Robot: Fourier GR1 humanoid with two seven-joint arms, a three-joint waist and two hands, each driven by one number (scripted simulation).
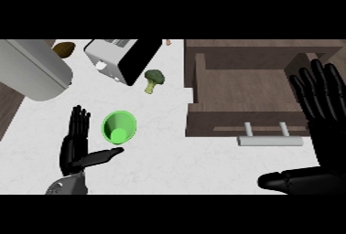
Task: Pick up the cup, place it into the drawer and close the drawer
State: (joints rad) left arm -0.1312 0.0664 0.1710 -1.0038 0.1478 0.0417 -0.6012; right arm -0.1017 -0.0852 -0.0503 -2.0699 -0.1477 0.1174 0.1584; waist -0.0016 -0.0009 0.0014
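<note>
Cup (119, 127), green, stands upright on the white counter (169, 164), just right of the left hand (76, 146), fingers straight, thumb under cup. Judged next: curl around the cup wall before lifting. Drawer (236, 91) stands open. Right hand (317, 100) released, resting at right.

Green cup (120, 127) upright on white counter, mouth toward viewer; brown drawer (250, 103) open.

Even, bright light is falling on the white speckled surface (169, 160), giving almost no cast shadows. The open dark brown wooden drawer (233, 125) is staying dim inside. No glare is showing; the edges are looking straight.
</note>
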